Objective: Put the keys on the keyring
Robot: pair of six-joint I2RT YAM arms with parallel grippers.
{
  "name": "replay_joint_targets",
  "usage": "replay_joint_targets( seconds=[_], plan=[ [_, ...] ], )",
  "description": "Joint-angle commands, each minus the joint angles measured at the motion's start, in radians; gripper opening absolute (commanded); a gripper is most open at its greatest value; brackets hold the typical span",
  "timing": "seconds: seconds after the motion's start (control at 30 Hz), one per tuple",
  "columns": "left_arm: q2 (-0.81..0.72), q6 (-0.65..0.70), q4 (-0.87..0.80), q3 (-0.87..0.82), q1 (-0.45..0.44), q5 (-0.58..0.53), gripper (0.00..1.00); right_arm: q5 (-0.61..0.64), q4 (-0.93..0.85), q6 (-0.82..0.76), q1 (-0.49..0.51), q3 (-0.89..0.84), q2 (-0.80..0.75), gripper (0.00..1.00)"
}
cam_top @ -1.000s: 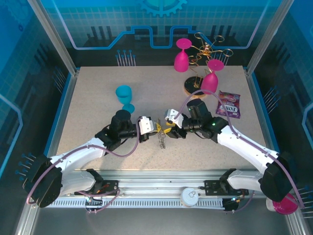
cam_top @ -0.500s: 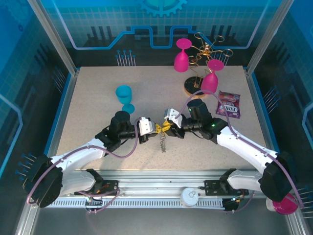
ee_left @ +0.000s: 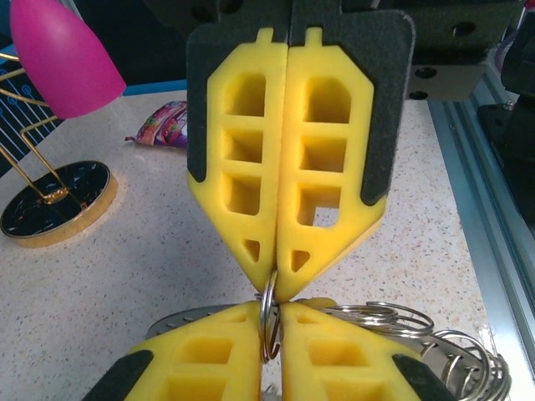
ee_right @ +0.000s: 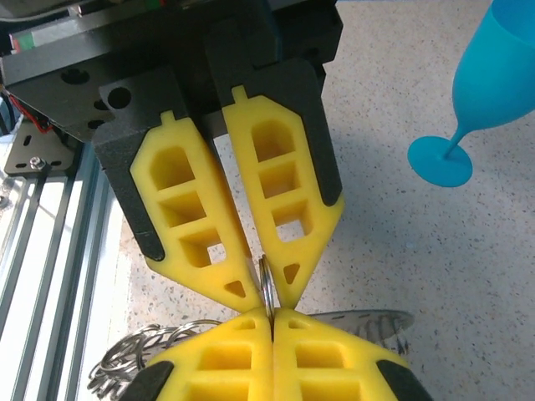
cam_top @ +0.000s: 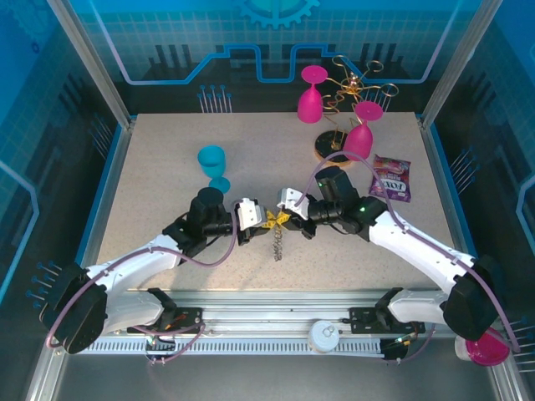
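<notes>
Between the two tools, over the near middle of the table (cam_top: 167,159), hangs the keyring (cam_top: 276,241), its wire coils dangling toward the tabletop; whether the lowest one touches it I cannot tell. The left tool (cam_top: 269,220) and the right tool (cam_top: 284,218) meet tip to tip. The right one is closed, the left one slightly open, around the same thin steel loop (ee_left: 268,317) of the keyring, which stands upright between the yellow pads (ee_left: 326,209). Seen from the left wrist, more coils (ee_left: 418,334) bunch just beside the lower pads, and a flat grey edge shows behind them on the other side. From the right wrist the loop is pinched at the pad tips, with coils (ee_right: 134,363) spilling out low on the left. A blue goblet (cam_top: 212,163) stands upright behind the left tool. Farther back on the right, a gold wire stand (cam_top: 351,88) carries two pink goblets (cam_top: 311,98) upside down. A candy bag (cam_top: 390,178) lies near its base.
</notes>
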Motion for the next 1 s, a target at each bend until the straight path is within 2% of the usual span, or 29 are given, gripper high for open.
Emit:
replay_joint_targets(
  seconds=[0.0, 0.23, 0.37, 0.47, 0.53, 0.57, 0.6, 0.7, 0.97],
  plan=[
    [0.013, 0.029, -0.051, 0.047, -0.004, -0.012, 0.13, 0.059, -0.112, -0.079, 0.04, 0.073, 0.024, 0.0],
    [0.02, 0.05, -0.126, 0.076, -0.006, -0.018, 0.18, 0.094, -0.192, -0.111, 0.065, 0.158, 0.071, 0.0],
    [0.017, 0.06, -0.128, 0.074, -0.006, -0.018, 0.0, 0.097, -0.212, -0.116, 0.077, 0.18, 0.081, 0.0],
    [0.004, 0.066, -0.1, 0.057, -0.005, -0.02, 0.0, 0.107, -0.152, -0.07, 0.058, 0.146, 0.056, 0.0],
    [-0.01, 0.075, -0.074, 0.038, -0.006, -0.016, 0.0, 0.086, -0.075, -0.009, 0.018, 0.091, 0.013, 0.25],
    [-0.017, 0.077, -0.055, 0.028, -0.004, -0.013, 0.0, 0.073, -0.04, 0.014, 0.001, 0.061, -0.009, 0.32],
    [-0.025, 0.075, -0.025, 0.013, -0.005, -0.006, 0.0, 0.058, -0.003, 0.033, -0.016, 0.028, -0.032, 0.35],
    [-0.039, 0.078, 0.021, -0.012, -0.004, 0.012, 0.0, 0.036, 0.048, 0.073, -0.042, -0.039, -0.064, 0.36],
    [-0.06, 0.061, 0.135, -0.06, -0.003, 0.079, 0.0, -0.004, 0.135, 0.127, -0.034, -0.123, -0.064, 0.39]
  ],
)
